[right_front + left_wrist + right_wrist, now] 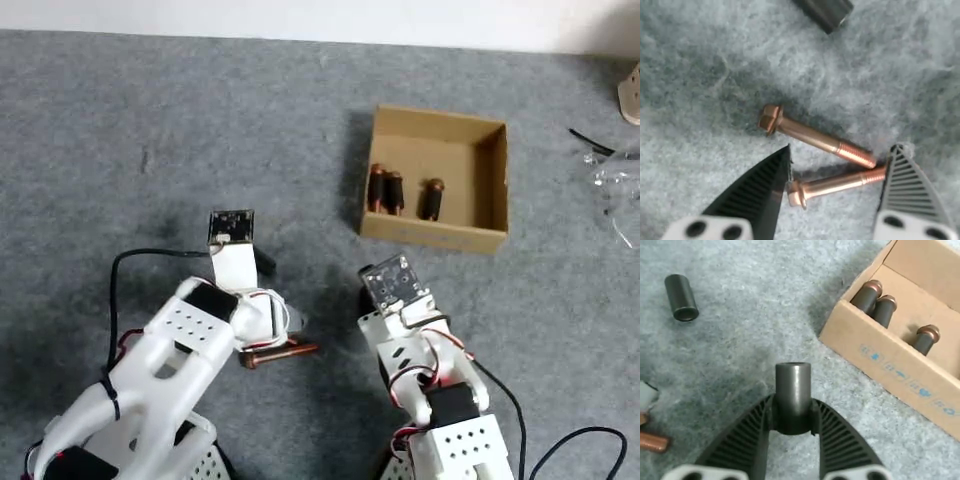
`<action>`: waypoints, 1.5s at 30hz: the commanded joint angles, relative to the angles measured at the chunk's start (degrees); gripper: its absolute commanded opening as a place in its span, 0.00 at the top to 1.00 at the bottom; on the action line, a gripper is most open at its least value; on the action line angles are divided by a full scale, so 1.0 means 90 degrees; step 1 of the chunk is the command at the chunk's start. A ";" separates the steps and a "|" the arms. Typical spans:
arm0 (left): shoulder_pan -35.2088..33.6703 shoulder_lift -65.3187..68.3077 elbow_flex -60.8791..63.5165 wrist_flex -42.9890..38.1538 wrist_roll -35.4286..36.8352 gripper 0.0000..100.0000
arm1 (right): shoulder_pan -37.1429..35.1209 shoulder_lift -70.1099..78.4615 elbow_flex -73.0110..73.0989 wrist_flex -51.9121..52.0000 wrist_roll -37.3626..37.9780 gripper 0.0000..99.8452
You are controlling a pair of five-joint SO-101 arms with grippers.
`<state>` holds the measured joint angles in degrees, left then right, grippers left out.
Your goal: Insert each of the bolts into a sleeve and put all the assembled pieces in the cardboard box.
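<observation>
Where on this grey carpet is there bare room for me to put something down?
The broad stretch left of the box, beyond the left arm, is bare; so is the box's right end. Crowded: between it and the right arm, where two bolts lie under the left hand, a loose sleeve nearby. A cable clutters the far right.

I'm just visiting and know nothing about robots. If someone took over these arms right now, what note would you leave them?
Left gripper: open, fingers either side of one bolt on the carpet; second bolt beside it.
Right gripper: shut on a sleeve, short of the cardboard box.
Another sleeve lies loose on the carpet.
Done: three assembled pieces in the box.
Left: sleeve both bolts, box them.
</observation>
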<state>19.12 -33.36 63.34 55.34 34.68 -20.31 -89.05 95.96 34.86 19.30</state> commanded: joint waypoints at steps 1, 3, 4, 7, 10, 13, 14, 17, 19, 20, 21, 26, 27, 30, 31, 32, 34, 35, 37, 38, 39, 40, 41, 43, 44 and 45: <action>0.0063 0.0015 0.0034 -0.0107 0.0039 0.72 | 0.0083 -0.0073 0.0288 -0.0249 0.0049 1.00; 0.0063 0.0093 0.0063 -0.0166 0.0039 0.72 | 0.0083 -0.0073 0.0288 -0.0249 0.0049 1.00; 0.0044 0.0230 0.0063 -0.0166 0.0039 0.72 | 0.0083 -0.0073 0.0288 -0.0249 0.0049 1.00; 0.0034 0.0972 0.0034 -0.0420 0.0049 0.72 | 0.0083 -0.0073 0.0288 -0.0249 0.0049 1.00; -0.0005 0.1705 -0.0249 -0.0576 0.0381 0.72 | 0.0083 -0.0073 0.0288 -0.0249 0.0049 1.00; -0.0249 0.2046 -0.0571 -0.0440 0.0420 0.72 | 0.0083 -0.0073 0.0288 -0.0249 0.0049 1.00; -0.0317 0.2105 -0.0611 -0.0440 0.0430 0.72 | 0.0083 -0.0073 0.0288 -0.0249 0.0049 1.00; -0.0474 0.2125 -0.0630 -0.0440 0.0440 0.72 | 0.0083 -0.0073 0.0288 -0.0249 0.0049 1.00; -0.0640 0.2125 -0.0630 -0.0440 0.0440 0.72 | 0.0083 -0.0073 0.0288 -0.0249 0.0049 1.00; -0.0747 0.2125 -0.0630 -0.0449 0.0440 0.72 | 0.0083 -0.0073 0.0288 -0.0249 0.0049 1.00; -0.0806 0.2125 -0.0630 -0.0469 0.0440 0.72 | 0.0083 -0.0073 0.0288 -0.0249 0.0049 1.00; -0.0874 0.2173 -0.0630 -0.0449 0.0440 0.84 | 0.0083 -0.0083 0.0288 -0.0249 0.0049 1.00; -0.0874 0.2173 -0.0630 -0.0449 0.0420 0.91 | 0.0083 -0.0083 0.0288 -0.0249 0.0049 1.00; -0.0884 0.2173 -0.0640 -0.0469 0.0391 0.97 | 0.0083 -0.0083 0.0288 -0.0249 0.0049 1.00; -0.0884 0.2173 -0.0640 -0.0469 0.0332 0.97 | 0.0083 -0.0083 0.0288 -0.0249 0.0049 1.00; -0.0884 0.2134 -0.0640 -0.0469 0.0195 0.98 | 0.0083 -0.0083 0.0288 -0.0249 0.0049 1.00; -0.0874 0.2134 -0.0640 -0.0469 0.0020 1.00 | 0.0083 -0.0083 0.0288 -0.0249 0.0049 1.00; -0.0874 0.2134 -0.0640 -0.0469 0.0010 1.00 | 0.0083 -0.0083 0.0288 -0.0249 0.0049 1.00; -0.0884 0.2134 -0.0640 -0.0449 -0.0010 0.99 | 0.0083 -0.0083 0.0288 -0.0249 0.0049 1.00; -0.0884 0.2134 -0.0640 -0.0440 -0.0010 0.99 | 0.0083 -0.0083 0.0288 -0.0249 0.0049 1.00; -0.0884 0.2134 -0.0640 -0.0440 -0.0010 0.99 | 0.0083 -0.0083 0.0288 -0.0249 0.0049 1.00; -0.0884 0.2134 -0.0640 -0.0440 -0.0010 0.99 | 0.0083 -0.0083 0.0288 -0.0249 0.0049 1.00; -0.0884 0.2134 -0.0640 -0.0459 -0.0010 0.99 | 0.0083 -0.0083 0.0288 -0.0249 0.0049 1.00; -0.0884 0.2125 -0.0640 -0.0469 -0.0010 0.99 | 0.0083 -0.0083 0.0288 -0.0249 0.0049 1.00; -0.0884 0.2125 -0.0640 -0.0449 -0.0010 0.99 | 0.0083 -0.0083 0.0288 -0.0249 0.0049 1.00; -0.0884 0.2125 -0.0640 -0.0440 -0.0020 0.99 | 0.0083 -0.0083 0.0288 -0.0249 0.0049 1.00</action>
<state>12.88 -15.08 57.71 50.68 35.12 -20.13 -89.05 95.96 34.51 19.30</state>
